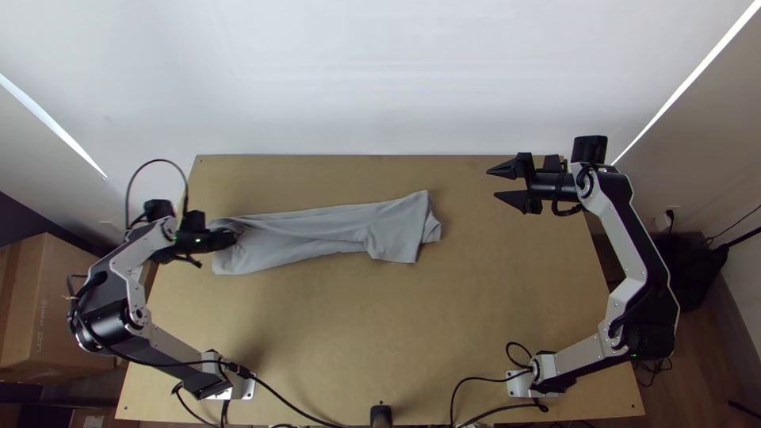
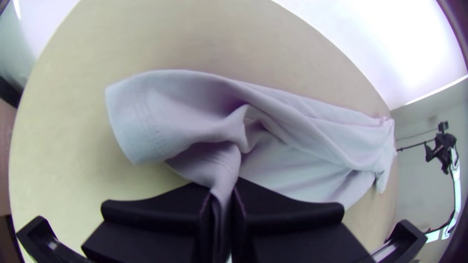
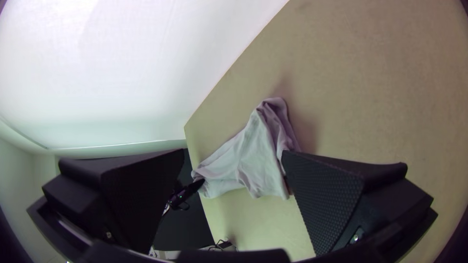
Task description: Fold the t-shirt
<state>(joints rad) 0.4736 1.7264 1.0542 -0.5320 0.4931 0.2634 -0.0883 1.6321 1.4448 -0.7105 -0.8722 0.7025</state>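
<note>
The grey t-shirt lies as a long narrow strip across the table's upper left half, with its right end wider and rumpled. At its left end is my left gripper. In the left wrist view this gripper is shut on a pinched bit of the t-shirt, near a hemmed edge, and creases run out from there. My right gripper stands open, to the right of the cloth and apart from it. From the right wrist, the t-shirt appears beyond the open right gripper.
Bare wood of the table stretches between the cloth and the near edge. A white wall rises behind the far edge. Cardboard boxes stand off the table at the left, and cables lie along the near edge.
</note>
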